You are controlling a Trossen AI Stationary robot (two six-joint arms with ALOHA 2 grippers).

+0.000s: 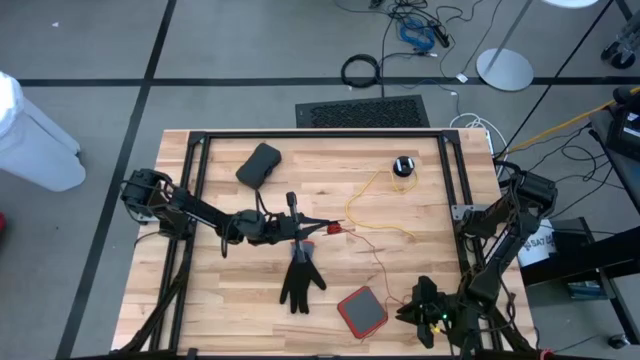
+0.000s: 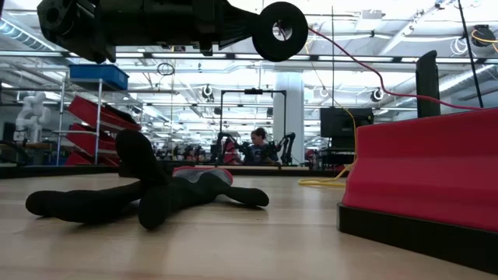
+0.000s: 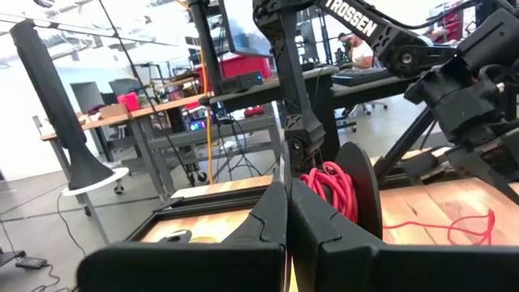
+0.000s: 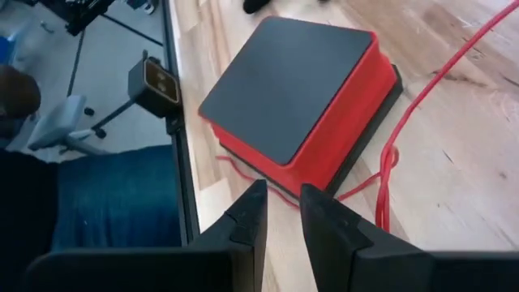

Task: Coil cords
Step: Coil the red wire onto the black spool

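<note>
My left gripper (image 1: pixel 322 228) reaches in from the table's left to its middle and is shut at a black round puck (image 2: pixel 280 31) with a red cord coil (image 3: pixel 331 188) wound on it. From the puck the red cord (image 1: pixel 375 255) trails to the table and past the red box (image 4: pixel 292 89). A yellow cord (image 1: pixel 365 190) lies looped on the wood, joined to a second black puck (image 1: pixel 403 166) at the far right. My right gripper (image 4: pixel 281 212) hovers at the near right, beside the red box, its fingers a narrow gap apart with nothing between them. My left gripper holds the black puck (image 3: pixel 361 195) at its fingertips, coming level from the table's left. The fingers hide which part they have. The puck stands on edge, lifted clear of the table, and the red cord (image 2: pixel 366 70) hangs slack from it toward the table's right.
A black glove (image 1: pixel 300 280) lies flat below the left gripper. A dark pouch (image 1: pixel 258 165) sits at the far left. The red box (image 1: pixel 362 310) with a black lid rests near the front edge. A black frame (image 1: pixel 320 135) borders the table.
</note>
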